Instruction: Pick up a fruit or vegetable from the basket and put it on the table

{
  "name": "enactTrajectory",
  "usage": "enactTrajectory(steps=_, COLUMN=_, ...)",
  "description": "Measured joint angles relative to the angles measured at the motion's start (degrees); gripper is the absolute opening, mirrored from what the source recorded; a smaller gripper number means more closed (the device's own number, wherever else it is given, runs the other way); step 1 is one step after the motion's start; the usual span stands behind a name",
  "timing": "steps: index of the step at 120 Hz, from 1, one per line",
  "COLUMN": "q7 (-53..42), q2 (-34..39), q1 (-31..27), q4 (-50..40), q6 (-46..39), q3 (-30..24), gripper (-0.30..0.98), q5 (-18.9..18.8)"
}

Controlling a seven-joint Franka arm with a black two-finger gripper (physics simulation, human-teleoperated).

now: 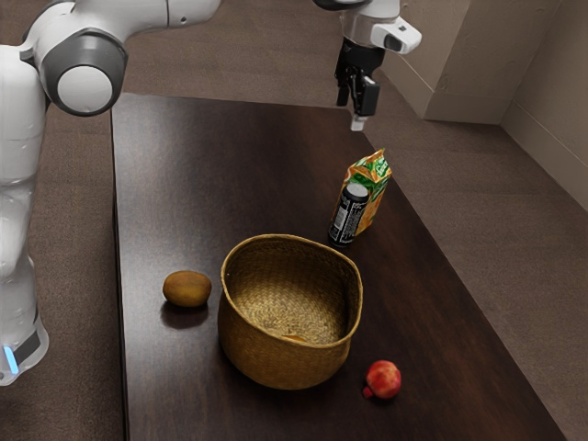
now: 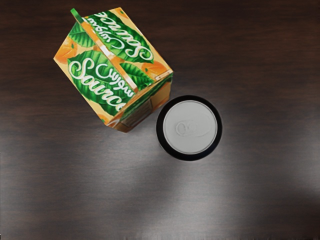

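High over the far part of the table, my gripper (image 1: 352, 108) stands open and holds nothing. The woven tan basket (image 1: 287, 364) is on the table, well below and nearer the exterior view's lower edge. Inside it, a small bit of an orange item (image 1: 294, 338) peeks over the front rim; the rest is hidden by the wall. A brown oval fruit or vegetable (image 1: 187, 288) lies on the table on the basket's left in the exterior view, and a red round fruit (image 1: 383, 378) lies on its right.
Under my hand stand a black can (image 1: 348, 217) with a silver top and an orange-green carton (image 1: 371, 174), close together behind the basket. In the wrist view the carton (image 2: 102, 75) is beside the can (image 2: 190, 128). The dark table (image 1: 202, 175) extends around them.
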State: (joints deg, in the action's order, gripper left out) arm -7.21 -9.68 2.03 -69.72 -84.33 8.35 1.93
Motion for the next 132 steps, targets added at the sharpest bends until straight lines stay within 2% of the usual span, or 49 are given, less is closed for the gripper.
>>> enactTrajectory(steps=20, q7=-0.74, q2=0.28, q1=0.01, q4=0.44, q6=0.26, q3=0.01, gripper=0.69, q5=0.07)
enactTrajectory(steps=32, q7=-1.09, q2=6.83, q1=-0.17, q4=3.88, q6=2.09, q3=-0.75, gripper=0.69, q5=0.31)
enactTrajectory(steps=39, q7=-1.29, q2=8.07, q1=-2.31, q4=3.43, q6=4.49, q3=-3.55, gripper=0.69, q5=0.55)
enactTrajectory(steps=47, q7=-1.48, q2=5.76, q1=-3.85, q4=2.43, q6=6.45, q3=-6.45, gripper=0.69, q5=0.66)
enactTrajectory(steps=62, q7=-1.79, q2=3.39, q1=0.0, q4=2.17, q6=8.49, q3=-9.53, gripper=0.69, q5=0.51)
enactTrajectory(steps=78, q7=-2.04, q2=4.09, q1=0.64, q4=1.67, q6=9.63, q3=-17.73, gripper=0.69, q5=0.33)
enactTrajectory(steps=88, q7=-2.16, q2=10.43, q1=1.99, q4=-6.06, q6=9.61, q3=-20.07, gripper=0.69, q5=0.41)
enactTrajectory(steps=98, q7=-2.26, q2=21.09, q1=2.29, q4=-20.26, q6=7.23, q3=-21.19, gripper=0.68, q5=0.74)
enactTrajectory(steps=106, q7=-2.37, q2=26.1, q1=3.06, q4=-28.1, q6=4.21, q3=-21.56, gripper=0.69, q5=0.9)
enactTrajectory(steps=132, q7=-2.69, q2=31.69, q1=5.41, q4=-37.85, q6=-4.9, q3=-20.45, gripper=0.69, q5=1.17)
